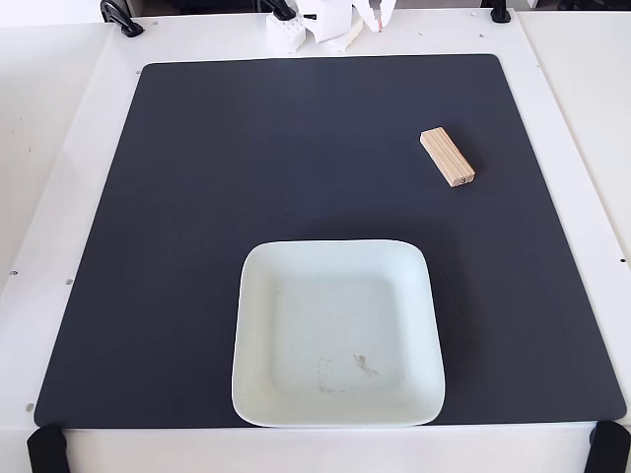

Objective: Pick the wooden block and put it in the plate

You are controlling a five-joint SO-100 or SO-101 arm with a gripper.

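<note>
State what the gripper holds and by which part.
Nothing. The light-tan rectangular wooden block lies alone on the black mat; the white gripper sits at the top edge.

White table (59, 148) — black mat (246, 168) bearing wooden block (447, 157), plate (258, 384).

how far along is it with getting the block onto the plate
Nothing is done yet. The wooden block lies untouched on the black mat, up and right of the empty plate in the fixed view. Only part of the gripper shows at the top edge. Reaching, grasping, carrying and placing remain.
</note>
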